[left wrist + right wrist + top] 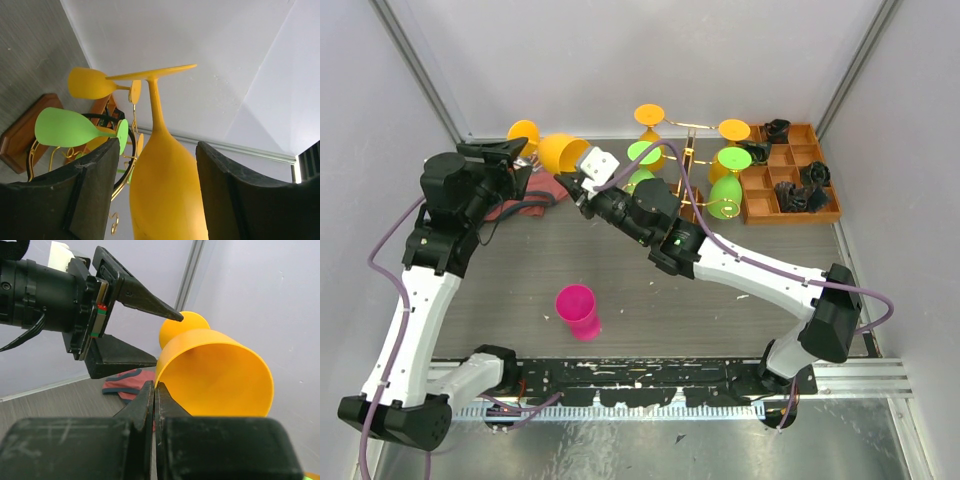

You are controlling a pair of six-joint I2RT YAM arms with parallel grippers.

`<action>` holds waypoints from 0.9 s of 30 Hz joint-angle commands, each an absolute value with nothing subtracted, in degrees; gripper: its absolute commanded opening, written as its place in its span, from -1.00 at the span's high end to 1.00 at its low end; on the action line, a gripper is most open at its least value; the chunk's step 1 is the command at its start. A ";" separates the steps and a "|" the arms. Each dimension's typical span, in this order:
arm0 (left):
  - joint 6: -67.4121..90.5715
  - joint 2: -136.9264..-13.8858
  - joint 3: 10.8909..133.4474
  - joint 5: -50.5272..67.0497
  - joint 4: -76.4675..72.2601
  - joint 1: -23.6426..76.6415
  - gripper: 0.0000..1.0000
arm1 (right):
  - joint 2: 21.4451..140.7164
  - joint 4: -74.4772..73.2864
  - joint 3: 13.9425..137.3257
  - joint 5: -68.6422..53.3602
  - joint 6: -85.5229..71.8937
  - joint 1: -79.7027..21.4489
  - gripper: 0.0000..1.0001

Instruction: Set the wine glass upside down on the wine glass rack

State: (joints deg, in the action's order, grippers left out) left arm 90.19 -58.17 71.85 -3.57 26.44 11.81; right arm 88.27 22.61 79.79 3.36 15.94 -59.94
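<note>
An orange wine glass [563, 152] lies tilted in the air at the back left, with its mouth toward my right arm and its foot toward the back wall. My right gripper [578, 185] is shut on its rim [165, 377]. My left gripper [525, 160] is open, with a finger on each side of the bowl [167, 190] and a gap at the left side only. The wine glass rack [688, 165], gold wire on a dark base, stands to the right. Several green and orange glasses hang upside down on it.
A pink cup [578, 310] stands on the near middle of the table. A red cloth [515, 205] lies under the left gripper. An orange-brown compartment tray [790, 200] with black parts sits at the back right. White walls enclose the table.
</note>
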 commanded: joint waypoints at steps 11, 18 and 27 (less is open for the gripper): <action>91.17 -59.11 67.93 -4.40 21.48 11.78 0.00 | 87.33 25.54 80.26 -2.58 12.93 -60.29 0.99; 90.62 -59.69 68.27 -6.16 21.28 11.78 0.20 | 87.49 25.54 80.01 -2.50 13.45 -60.34 0.99; 90.38 -60.90 68.62 -5.74 19.84 11.78 0.40 | 87.06 25.66 79.58 -3.03 14.23 -60.32 0.99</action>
State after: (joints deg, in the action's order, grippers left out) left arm 91.15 -60.55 68.25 -5.30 22.15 11.81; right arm 88.40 21.41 79.09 -1.65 13.63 -59.94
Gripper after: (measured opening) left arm 0.326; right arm 0.039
